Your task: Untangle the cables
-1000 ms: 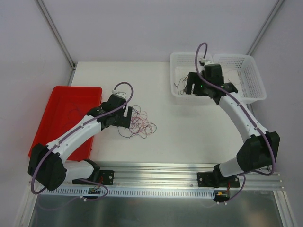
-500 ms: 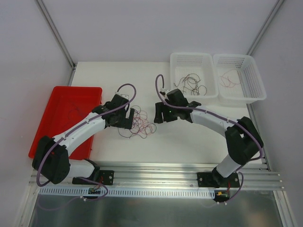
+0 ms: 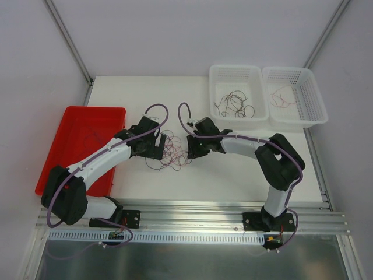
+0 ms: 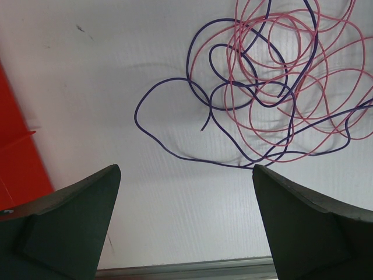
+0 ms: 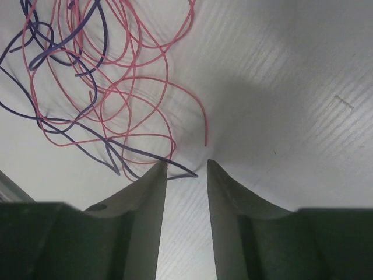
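The cables [image 3: 175, 153] lie as a tangle of thin pink-red and purple wires on the white table between my two grippers. My left gripper [image 3: 157, 153] stands wide open just left of the tangle, with nothing between its fingers. In the left wrist view its jaws [image 4: 186, 169] frame bare table, and the cables [image 4: 274, 87] lie ahead and to the right. My right gripper [image 3: 187, 153] sits at the tangle's right edge. In the right wrist view its jaws [image 5: 186, 163] stand narrowly apart, and a bend of a purple wire [image 5: 189, 175] lies between the tips.
A red tray [image 3: 70, 140] lies at the left. Two white baskets stand at the back right: one basket [image 3: 238, 73] holds dark wires [image 3: 235, 104], the other basket [image 3: 294, 73] a pink-red wire [image 3: 282, 96]. A metal rail [image 4: 186, 269] runs along the near table edge.
My right arm has swung from the left basket down to the tangle's right edge, and its jaws have narrowed. The left arm has barely moved.
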Action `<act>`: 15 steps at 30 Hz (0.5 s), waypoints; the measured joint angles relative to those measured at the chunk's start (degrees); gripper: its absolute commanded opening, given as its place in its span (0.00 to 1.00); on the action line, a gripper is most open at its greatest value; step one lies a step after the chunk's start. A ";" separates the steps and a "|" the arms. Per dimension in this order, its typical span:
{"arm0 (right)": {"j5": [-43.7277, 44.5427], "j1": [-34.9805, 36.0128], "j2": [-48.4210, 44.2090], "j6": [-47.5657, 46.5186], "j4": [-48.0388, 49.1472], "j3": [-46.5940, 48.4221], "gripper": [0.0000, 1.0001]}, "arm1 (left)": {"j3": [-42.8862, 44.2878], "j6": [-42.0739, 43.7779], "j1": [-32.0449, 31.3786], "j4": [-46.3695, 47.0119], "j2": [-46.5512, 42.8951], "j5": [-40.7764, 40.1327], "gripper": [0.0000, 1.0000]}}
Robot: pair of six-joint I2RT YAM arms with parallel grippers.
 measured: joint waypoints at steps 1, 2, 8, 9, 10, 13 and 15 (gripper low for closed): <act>-0.09 0.04 0.02 -0.11 0.22 0.00 0.21 | 0.00 0.02 0.00 0.00 0.02 0.00 0.98; -0.20 0.07 0.02 -0.28 0.48 0.00 0.12 | 0.00 0.02 0.00 0.00 0.02 0.00 0.98; 0.87 0.17 -1.70 -1.95 -0.61 -0.33 0.01 | 0.00 0.02 0.00 0.00 0.02 0.02 0.98; 1.92 0.15 -3.15 -2.38 -2.08 -0.48 0.01 | 0.00 0.02 0.00 0.00 0.02 0.00 0.98; 3.02 0.17 -5.05 -3.02 -3.96 -0.48 0.01 | 0.00 0.02 0.00 0.00 0.02 0.00 0.98; 7.54 0.20 -12.72 -5.60 -11.41 0.92 0.01 | 0.00 0.00 0.00 0.02 0.02 0.00 0.98; 11.02 0.20 -18.10 -7.37 -17.35 4.55 0.01 | 0.00 0.02 0.00 0.02 0.02 0.00 0.98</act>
